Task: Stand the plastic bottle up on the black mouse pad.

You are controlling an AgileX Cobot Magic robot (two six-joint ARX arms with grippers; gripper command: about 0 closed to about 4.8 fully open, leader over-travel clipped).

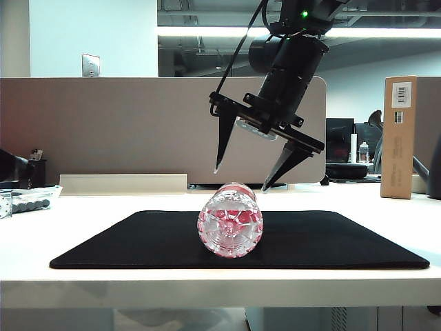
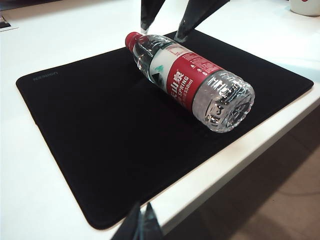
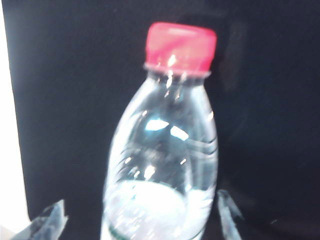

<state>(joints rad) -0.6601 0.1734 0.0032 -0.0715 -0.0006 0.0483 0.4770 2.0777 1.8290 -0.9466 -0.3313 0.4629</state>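
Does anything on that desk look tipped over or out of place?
Yes: the plastic bottle lies on its side on the black mouse pad, cap still on, nothing spilled. The right gripper hangs open just above it; the left gripper waits off the pad's left edge.

1. Right gripper (image 1: 241,178): hangs from above on a black, tilted arm, fingers spread wide, tips pointing down.
2. Left gripper (image 2: 140,223): off to the left side, only the dark tips visible, close together.
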